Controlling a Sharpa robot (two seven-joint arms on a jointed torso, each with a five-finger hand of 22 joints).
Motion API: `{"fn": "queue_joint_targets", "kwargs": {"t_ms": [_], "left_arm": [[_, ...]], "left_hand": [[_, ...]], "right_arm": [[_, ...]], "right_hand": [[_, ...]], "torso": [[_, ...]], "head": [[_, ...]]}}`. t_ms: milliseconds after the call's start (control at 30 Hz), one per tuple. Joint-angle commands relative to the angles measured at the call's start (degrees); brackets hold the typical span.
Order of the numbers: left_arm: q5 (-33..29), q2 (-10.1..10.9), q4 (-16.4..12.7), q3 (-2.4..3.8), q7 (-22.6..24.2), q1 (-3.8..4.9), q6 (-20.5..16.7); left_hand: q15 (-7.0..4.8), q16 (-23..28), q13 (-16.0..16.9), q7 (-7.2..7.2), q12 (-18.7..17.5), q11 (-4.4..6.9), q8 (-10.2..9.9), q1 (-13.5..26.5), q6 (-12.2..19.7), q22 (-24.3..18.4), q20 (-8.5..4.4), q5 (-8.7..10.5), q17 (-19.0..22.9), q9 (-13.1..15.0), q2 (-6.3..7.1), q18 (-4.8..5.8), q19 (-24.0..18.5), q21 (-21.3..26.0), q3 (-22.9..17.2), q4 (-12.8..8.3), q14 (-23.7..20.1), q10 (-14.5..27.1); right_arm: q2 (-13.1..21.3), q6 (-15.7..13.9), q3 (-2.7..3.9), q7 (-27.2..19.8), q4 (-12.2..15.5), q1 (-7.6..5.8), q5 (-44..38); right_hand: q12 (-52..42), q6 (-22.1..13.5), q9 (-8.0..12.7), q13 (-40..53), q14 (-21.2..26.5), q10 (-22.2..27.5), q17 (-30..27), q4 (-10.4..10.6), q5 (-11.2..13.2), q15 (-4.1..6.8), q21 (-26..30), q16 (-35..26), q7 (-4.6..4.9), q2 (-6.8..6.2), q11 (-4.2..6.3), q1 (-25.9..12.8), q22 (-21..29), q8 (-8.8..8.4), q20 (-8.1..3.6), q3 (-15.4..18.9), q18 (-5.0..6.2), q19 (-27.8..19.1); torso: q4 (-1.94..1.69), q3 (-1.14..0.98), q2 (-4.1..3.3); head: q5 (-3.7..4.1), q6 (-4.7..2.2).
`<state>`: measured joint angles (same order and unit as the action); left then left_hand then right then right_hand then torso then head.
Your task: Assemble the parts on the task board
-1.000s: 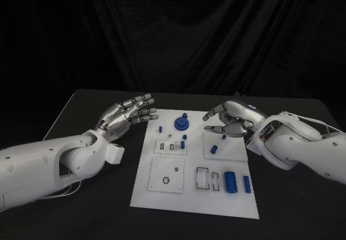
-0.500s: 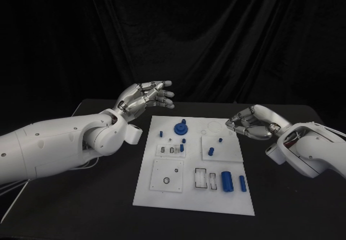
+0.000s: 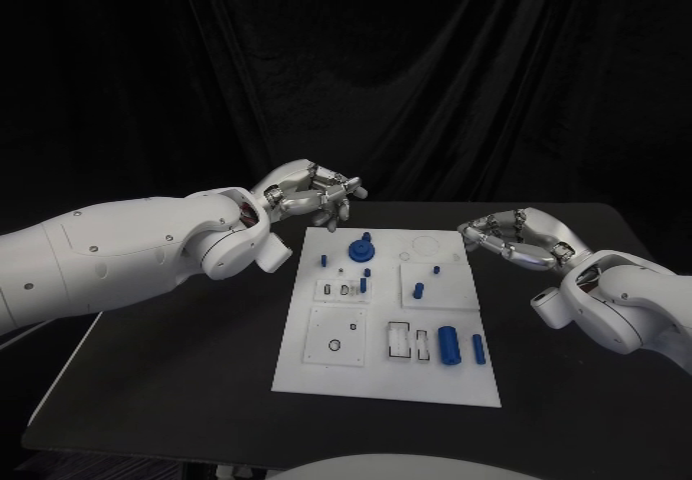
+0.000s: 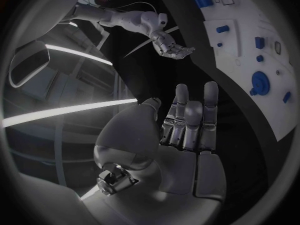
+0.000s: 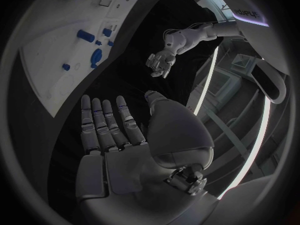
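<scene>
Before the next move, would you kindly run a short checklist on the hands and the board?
1. Left hand holds nothing, fingers apart: ok.
2. Right hand holds nothing, fingers apart: ok.
3. Both hands off the task board, beside its far corners: ok.
4. Task board lies flat on the black table: ok.
5. Large blue cylinder lies loose on the board near the right edge, unobstructed: ok.
6. Blue round part fully seated in the board: cannot tell.
</scene>
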<state>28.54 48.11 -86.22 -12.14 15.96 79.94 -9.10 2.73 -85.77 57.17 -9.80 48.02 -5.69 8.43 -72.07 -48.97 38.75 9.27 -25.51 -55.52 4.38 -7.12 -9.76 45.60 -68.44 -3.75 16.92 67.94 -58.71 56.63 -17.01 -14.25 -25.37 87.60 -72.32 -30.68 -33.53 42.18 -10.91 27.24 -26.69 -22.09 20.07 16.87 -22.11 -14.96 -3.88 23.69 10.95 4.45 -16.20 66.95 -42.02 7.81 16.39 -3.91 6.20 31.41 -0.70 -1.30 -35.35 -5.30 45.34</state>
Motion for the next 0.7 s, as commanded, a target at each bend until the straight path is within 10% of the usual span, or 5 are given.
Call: {"fn": "queue_joint_targets", "kwargs": {"t_ms": [33, 200, 400, 700], "left_arm": [[13.15, -0.6, -0.53, 0.07, -11.86, 0.24, -2.46], [21.72, -1.45, -0.83, 0.08, -18.7, 0.25, -2.82], [34.85, -3.3, -1.0, 0.08, -27.31, 0.26, -2.36], [43.57, -7.74, 0.59, 0.08, -41.35, 0.22, 5.63]], "left_hand": [[0.31, -4.27, 23.75, 0.2, 30.69, -0.02, 0.42, -0.72, -0.77, 17.72, -0.08, 0.66, -34.06, 0.28, 0.13, 2.91, 13.4, -9.71, -0.4, -0.22, 21.76, -17.93], [-0.54, -4.23, 32.66, 1.33, 41.8, 1.11, 2.91, -0.17, -3.4, 37.34, -0.54, 4.05, -34.48, 1.86, 0.57, 6.47, 30.97, -17.75, -0.01, -0.34, 22.06, -31.04], [-1.82, -4.23, 32.83, 2.45, 41.98, 2.29, 5.3, 2.37, -4.63, 49.61, -1.76, 8.94, -34.48, 4.59, 1.0, 9.34, 42.87, -21.19, 1.77, -0.44, 22.06, -31.29], [-2.66, -4.23, 32.83, 3.31, 41.98, 3.08, 6.46, 7.43, -6.12, 50.55, -2.68, 12.85, -34.48, 7.62, 0.31, 9.58, 43.77, -21.4, 4.08, -0.3, 22.06, -31.29]], "right_arm": [[-0.03, 7.07, 0.01, -6.71, -0.79, 0.68, 7.53], [-0.49, 8.79, 0.01, -7.92, -1.61, 1.08, 8.33], [-0.73, 9.75, 0.01, -8.71, -2.02, 1.28, 8.66], [-0.64, 10.63, 0.02, -9.39, -2.44, 1.34, 11.61]], "right_hand": [[0.11, -0.7, 0.5, -3.74, -0.09, 0.0, -3.33, -0.06, -0.39, -0.1, 0.31, -0.41, 0.27, 2.24, -0.22, -0.4, 4.29, 1.21, 0.08, 2.65, -0.52, -0.14], [-0.63, -1.02, 0.82, -5.86, -0.39, -0.24, -5.19, -0.02, -0.42, -0.04, 0.28, 0.03, 0.29, 3.51, -0.35, -0.48, 6.79, 2.04, 0.14, 4.45, -0.59, 0.25], [-2.42, -1.73, 1.56, -9.83, -0.42, -0.13, -8.5, -0.01, 1.64, -0.13, 0.24, 1.37, 0.36, 6.04, -0.44, -4.55, 11.18, 3.61, 0.17, 9.8, -0.74, 0.74], [-3.48, -3.45, 2.63, -14.49, 1.07, 1.96, -12.12, -0.09, 7.24, -0.5, 0.29, 2.47, 0.18, 9.26, -0.6, -8.71, 16.13, 4.82, 0.24, 15.73, -1.13, -1.27]], "torso": [[0.85, -0.77, 1.0], [1.12, -1.37, 1.45], [1.57, -2.11, 1.84], [2.38, -2.36, 1.6]], "head": [[-0.47, 0.95], [-0.62, 1.97], [-0.36, 3.07], [-1.44, 4.03]]}}
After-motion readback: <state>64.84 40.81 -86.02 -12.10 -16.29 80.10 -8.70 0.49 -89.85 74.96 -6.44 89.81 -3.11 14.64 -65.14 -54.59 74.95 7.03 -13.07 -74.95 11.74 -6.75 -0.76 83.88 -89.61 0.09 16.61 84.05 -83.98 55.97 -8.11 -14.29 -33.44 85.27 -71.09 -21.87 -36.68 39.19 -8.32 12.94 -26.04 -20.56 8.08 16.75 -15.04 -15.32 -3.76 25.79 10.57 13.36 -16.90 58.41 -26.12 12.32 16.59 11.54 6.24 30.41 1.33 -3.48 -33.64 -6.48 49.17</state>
